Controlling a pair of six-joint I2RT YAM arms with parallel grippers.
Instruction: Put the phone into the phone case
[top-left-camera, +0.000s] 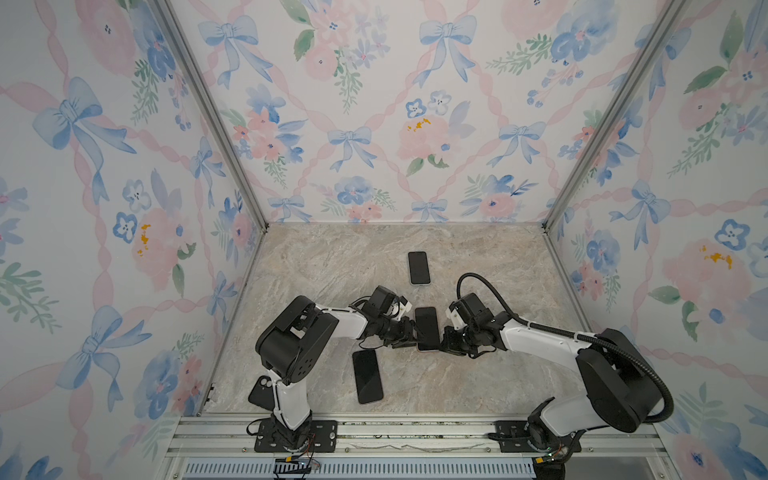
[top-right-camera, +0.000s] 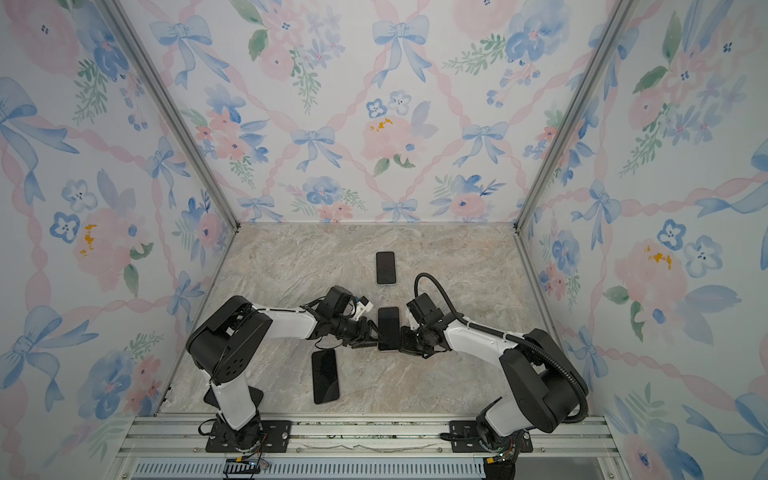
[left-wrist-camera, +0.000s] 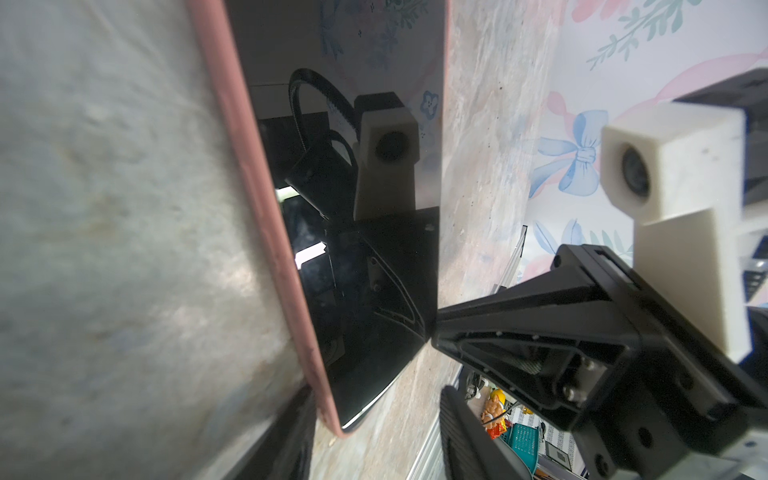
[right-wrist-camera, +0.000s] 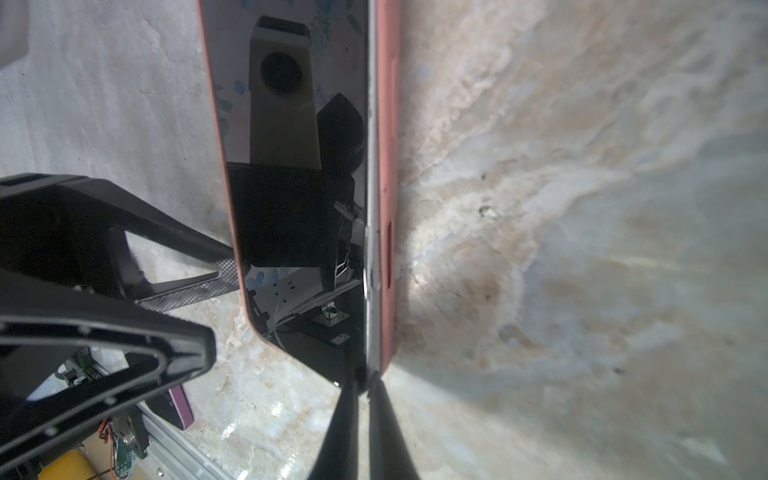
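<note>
Right gripper (right-wrist-camera: 365, 384) pinching shut on phone (right-wrist-camera: 299, 187) edge, left gripper (top-right-camera: 376, 334) bracing half-open against pink case (right-wrist-camera: 388, 124); glass likely slick, rigid, so gripping rims looks safest.

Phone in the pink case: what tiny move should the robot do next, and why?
Probably press the phone down with the shut right end effector: its silver edge seems to stand proud of the pink case there, while the open left end effector touches the opposite side.
</note>
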